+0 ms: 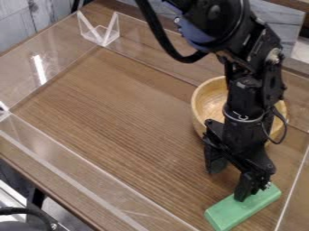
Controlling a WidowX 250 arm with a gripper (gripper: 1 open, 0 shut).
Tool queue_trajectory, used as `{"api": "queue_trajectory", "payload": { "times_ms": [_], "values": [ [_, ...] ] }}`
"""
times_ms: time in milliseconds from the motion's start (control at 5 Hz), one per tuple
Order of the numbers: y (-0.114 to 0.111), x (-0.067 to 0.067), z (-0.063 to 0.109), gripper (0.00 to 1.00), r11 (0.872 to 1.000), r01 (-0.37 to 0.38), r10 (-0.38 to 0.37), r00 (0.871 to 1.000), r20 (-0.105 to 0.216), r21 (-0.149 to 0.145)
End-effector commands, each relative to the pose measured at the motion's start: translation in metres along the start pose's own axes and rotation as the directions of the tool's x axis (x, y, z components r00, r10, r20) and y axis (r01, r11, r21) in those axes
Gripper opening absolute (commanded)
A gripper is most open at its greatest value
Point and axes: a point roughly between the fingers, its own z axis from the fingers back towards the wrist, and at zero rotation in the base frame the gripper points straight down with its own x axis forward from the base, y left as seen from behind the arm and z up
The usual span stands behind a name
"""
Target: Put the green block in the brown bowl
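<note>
We see the block lying flat on the worktop, at the near right of the scene. It is green and sits at a slant, its near end towards the left and its far end towards the right. The bowl stands farther off on the right side, beyond the block and well apart from it, so the block is outside the bowl. We can make out the bowl's pale brown rim and part of its inside, but the arm hides much of the rest.

The arm is black and reaches in from the far side, passing in front of the bowl. Its jaws point down towards the near side and stand wide. One tip is over the worktop to the left of the block's far end, and the other is right at that far end, covering a little of it in our view. We cannot tell whether that tip touches the block. A black cable curves along the left of the arm.

At the far left of the worktop we see a clear, angular thing, and in the near left corner some dark equipment, cut off by the edge of our view
</note>
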Motion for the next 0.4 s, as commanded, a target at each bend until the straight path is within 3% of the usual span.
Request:
{"api": "queue_trajectory", "payload": {
  "times_ms": [0,200],
  "values": [
    [0.0075,0.0033,-0.0206,1.00,1.000,-0.021,0.021,1.000,-0.021,0.005],
    [0.0080,0.0036,-0.0211,1.00,1.000,-0.025,0.025,0.999,-0.022,0.003]
  ]
}}
